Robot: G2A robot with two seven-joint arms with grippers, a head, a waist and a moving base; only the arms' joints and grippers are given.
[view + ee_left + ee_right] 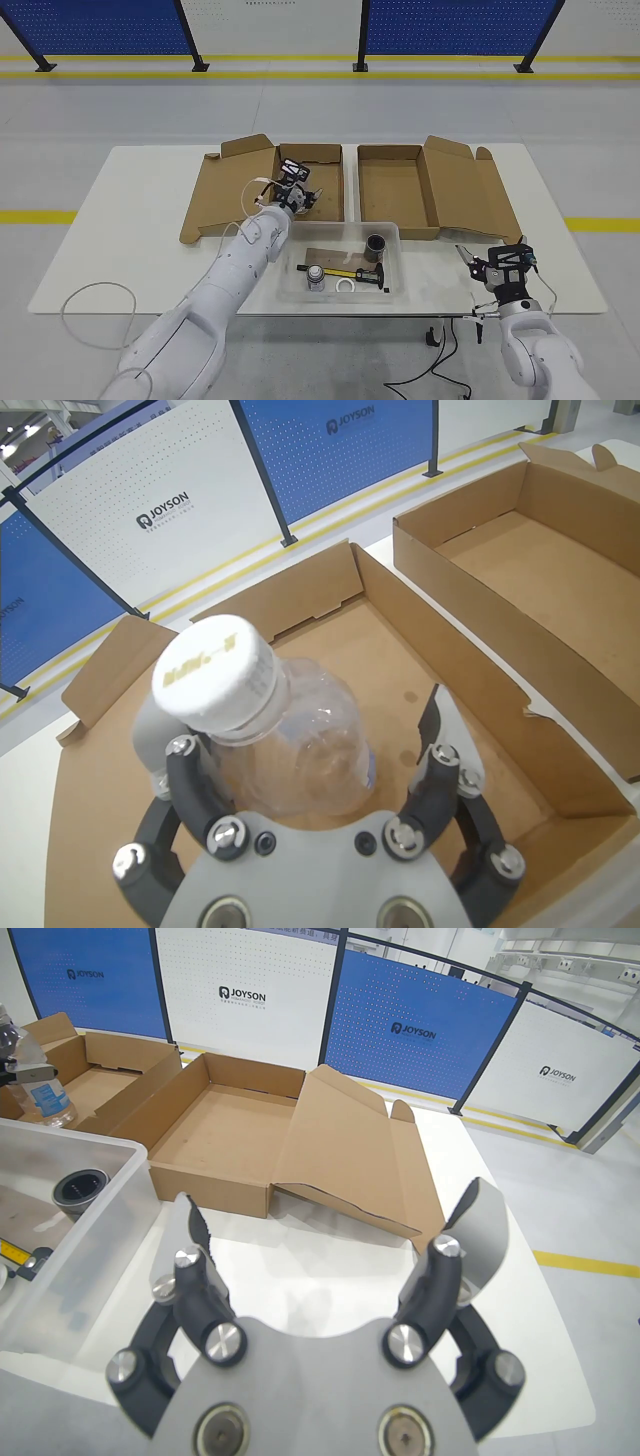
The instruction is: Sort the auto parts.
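Note:
A clear plastic bottle point(295, 745) with a white cap point(215, 672) stands upright in the left cardboard box point(385, 655). My left gripper point(295, 715) is open around it. One finger point(150, 725) touches the bottle's side and the other finger point(442, 720) stands well apart. In the top view the left gripper point(296, 186) hangs over that left box point(328, 195). The bottle point(37, 1088) also shows far off in the right wrist view. My right gripper point(332, 1208) is open and empty above the table's front right part, as is clear in the top view point(500, 265).
An empty second cardboard box point(390, 190) point(225, 1123) lies to the right with its lid point(465, 190) folded out. A clear plastic bin point(300, 230) point(75, 1138) at the table's front holds a black cylinder point(376, 245) point(80, 1188), a hammer point(350, 273), a white ring point(345, 286) and a small can point(315, 277).

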